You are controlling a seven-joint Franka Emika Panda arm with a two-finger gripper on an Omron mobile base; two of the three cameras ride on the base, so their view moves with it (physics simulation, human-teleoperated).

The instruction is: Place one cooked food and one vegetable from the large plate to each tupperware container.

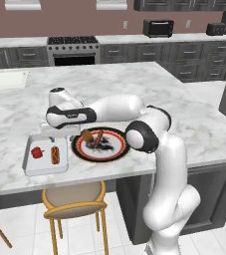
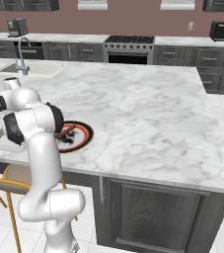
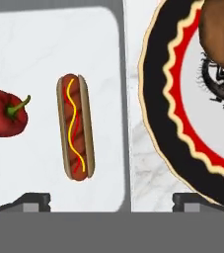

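The large plate (image 1: 115,152) sits on the marble island counter (image 1: 194,124), just right of a tupperware container (image 1: 31,168) that already holds a hot dog (image 3: 75,126) and a red pepper (image 3: 4,113) lying apart. I read that tray as filled. My gripper (image 3: 111,200) hangs above its right rim, fingers spread wide and holding nothing. Brown cooked food (image 1: 87,135) is still on the plate; the second container I cannot make out clearly, so it is presumably still to fill.

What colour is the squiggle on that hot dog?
Yellow and red lines run along the hot dog, clearest in the hand view.
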